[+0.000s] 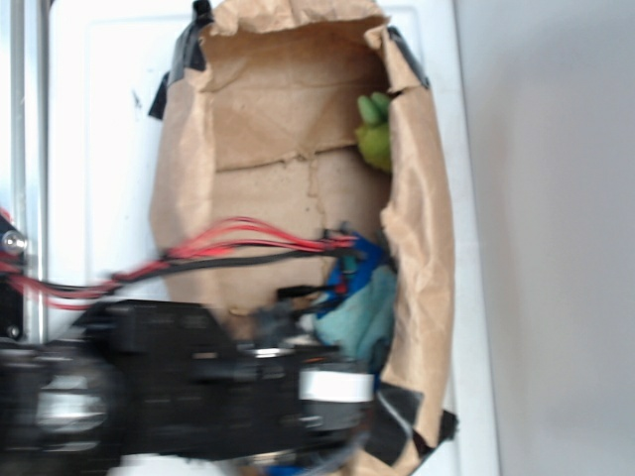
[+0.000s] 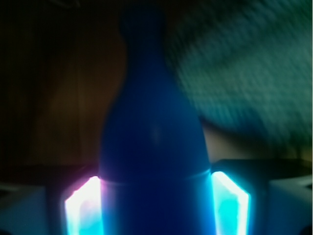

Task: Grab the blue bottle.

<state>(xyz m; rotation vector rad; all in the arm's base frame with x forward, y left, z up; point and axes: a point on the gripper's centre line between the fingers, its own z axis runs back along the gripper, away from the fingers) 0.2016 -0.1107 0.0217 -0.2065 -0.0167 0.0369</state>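
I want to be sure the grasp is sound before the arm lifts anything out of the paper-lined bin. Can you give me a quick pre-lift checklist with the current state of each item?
1. Blue bottle sits between the gripper fingers: ok, wrist view shows a glowing pad on each side of its body.
2. Bottle centred between the pads: ok, roughly even left and right.
3. Pads pressed firmly on the bottle: cannot tell, the picture is dark and blurred.
4. Teal cloth free of the fingers: cannot tell, it lies right beside the bottle.
5. Green toy out of the way: ok, far up the brown paper lining.
6. Red and black cables unsnagged: cannot tell.
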